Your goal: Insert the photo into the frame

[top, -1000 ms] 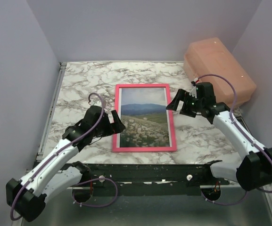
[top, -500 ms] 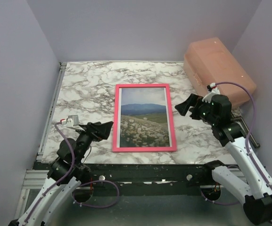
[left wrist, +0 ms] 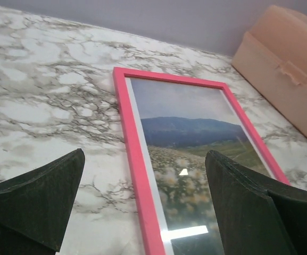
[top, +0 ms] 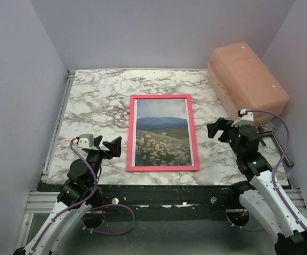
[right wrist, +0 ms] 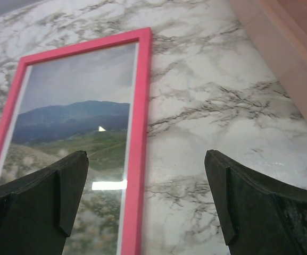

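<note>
The pink frame [top: 163, 98] lies flat in the middle of the marble table, pink front up. Inside it sits the photo [top: 163, 134] of blue hills above a flowery field, behind glass that catches light. The frame [left wrist: 133, 149] and photo [left wrist: 196, 133] take up the middle and right of the left wrist view; the right wrist view shows the frame [right wrist: 140, 111] and photo [right wrist: 73, 111] too. My left gripper [top: 114, 145] hangs open near the frame's lower left corner, holding nothing. My right gripper [top: 216, 128] is open to the right of the frame, holding nothing.
A salmon-pink plastic box [top: 246, 74] stands at the table's back right, also seen as a box [left wrist: 286, 64] in the left wrist view. Lilac walls enclose the marble table [top: 94, 101] on three sides. A black rail [top: 164, 192] runs along the near edge.
Both arms have pulled back toward their bases, away from the frame's sides. The frame and photo have not moved. Both grippers stay open.
</note>
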### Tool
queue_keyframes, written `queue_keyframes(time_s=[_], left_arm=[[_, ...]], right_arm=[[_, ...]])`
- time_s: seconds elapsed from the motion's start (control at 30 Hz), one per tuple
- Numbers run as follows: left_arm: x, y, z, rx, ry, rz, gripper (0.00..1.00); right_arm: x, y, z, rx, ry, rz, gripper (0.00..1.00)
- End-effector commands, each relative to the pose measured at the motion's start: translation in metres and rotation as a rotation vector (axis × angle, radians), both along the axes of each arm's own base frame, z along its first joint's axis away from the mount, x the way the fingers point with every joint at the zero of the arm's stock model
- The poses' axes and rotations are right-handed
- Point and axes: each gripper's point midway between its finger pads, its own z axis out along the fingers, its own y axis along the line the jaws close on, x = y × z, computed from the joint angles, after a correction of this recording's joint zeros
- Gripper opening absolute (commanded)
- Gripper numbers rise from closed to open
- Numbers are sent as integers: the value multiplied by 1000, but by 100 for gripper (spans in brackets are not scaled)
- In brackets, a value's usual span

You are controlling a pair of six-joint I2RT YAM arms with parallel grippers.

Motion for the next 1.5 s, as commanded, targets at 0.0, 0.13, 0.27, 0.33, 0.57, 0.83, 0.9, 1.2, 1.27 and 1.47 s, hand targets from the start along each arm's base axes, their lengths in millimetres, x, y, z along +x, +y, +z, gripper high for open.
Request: queue_keyframes(time_s=[0.0, 0.13, 0.27, 0.33, 0.57, 0.83, 0.9, 1.2, 1.27, 1.47], left_arm=[[17, 16, -12, 232, -30, 89, 98], [35, 24, -28, 348, -39, 158, 99], [50, 41, -38, 404, -104, 276, 98], [55, 48, -50, 404, -108, 291, 99], [77, 63, -36, 467, -181, 330, 99], [132, 88, -32, 433, -186, 400, 98], [132, 87, -36, 420, -143, 412, 99], [146, 101, -42, 390, -58, 453, 99], [147, 100, -42, 395, -56, 447, 98], [147, 100, -41, 394, -57, 449, 99]], right_arm=[[9, -32, -16, -86, -55, -162, 99], [13, -45, -38, -112, -109, -226, 96], [19, -57, -43, -114, -194, -301, 92], [23, -64, -45, -129, -246, -340, 90], [39, -64, -72, -139, -242, -340, 92], [73, -75, -66, -175, -306, -363, 93], [81, -73, -75, -200, -279, -325, 100], [101, -78, -104, -210, -193, -323, 100], [101, -80, -99, -218, -238, -330, 100], [102, -78, -100, -218, -228, -317, 100]])
